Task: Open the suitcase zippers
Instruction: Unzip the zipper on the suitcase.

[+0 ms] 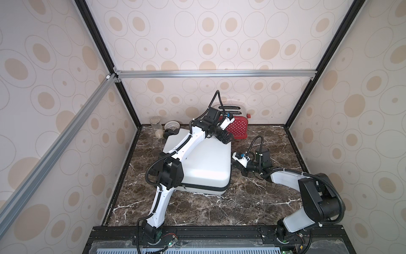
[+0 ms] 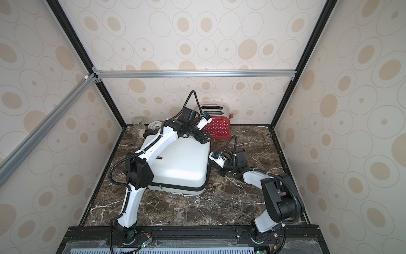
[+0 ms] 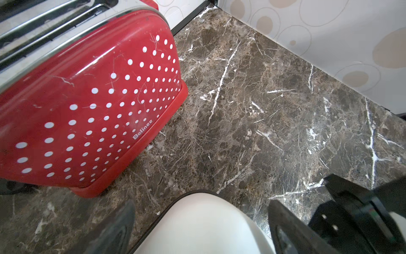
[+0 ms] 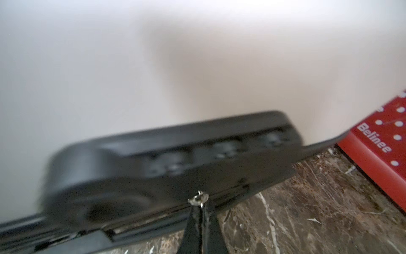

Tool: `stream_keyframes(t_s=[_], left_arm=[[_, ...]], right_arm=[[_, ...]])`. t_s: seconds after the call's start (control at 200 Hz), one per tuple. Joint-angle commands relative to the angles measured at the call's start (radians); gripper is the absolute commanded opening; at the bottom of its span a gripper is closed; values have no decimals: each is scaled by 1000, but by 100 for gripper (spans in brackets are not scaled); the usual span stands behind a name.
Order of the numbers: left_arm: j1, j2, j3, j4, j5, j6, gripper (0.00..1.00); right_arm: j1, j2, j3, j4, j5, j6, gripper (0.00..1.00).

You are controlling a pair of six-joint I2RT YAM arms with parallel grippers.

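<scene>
Nearest you, the small white glossy hard-shell suitcase (image 1: 204,162) lies flat on the brown marble counter (image 1: 219,209), left of centre. Its black zipper band (image 1: 211,188) is closed along the near side, with a silver pull tab (image 1: 184,187) lying loose there. At the case's right side, your right end effector (image 4: 198,211) is clenched on another small silver pull tab (image 4: 198,199) (only by its very tip), so a quick tug may slip off. Farther back, your left end effector (image 1: 226,138) is spread astride the far right corner, holding the case steady. Without that hold, the case could slide toward the red polka-dot toaster (image 1: 238,129) at the far edge.
</scene>
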Motion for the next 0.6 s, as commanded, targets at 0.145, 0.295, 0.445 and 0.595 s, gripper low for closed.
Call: stream_keyframes(t_s=[0.145, 0.295, 0.445, 0.595], left_arm=[[-9, 7, -76, -147, 61, 24, 94], [-11, 4, -86, -140, 67, 27, 94], [-15, -5, -96, -123, 73, 27, 94], [-20, -6, -108, -106, 82, 20, 93]], right_arm=[[-56, 181, 204, 302, 46, 284, 0], [-59, 279, 344, 261, 57, 310, 0], [-60, 363, 482, 191, 50, 290, 0], [-60, 418, 569, 150, 34, 266, 0]])
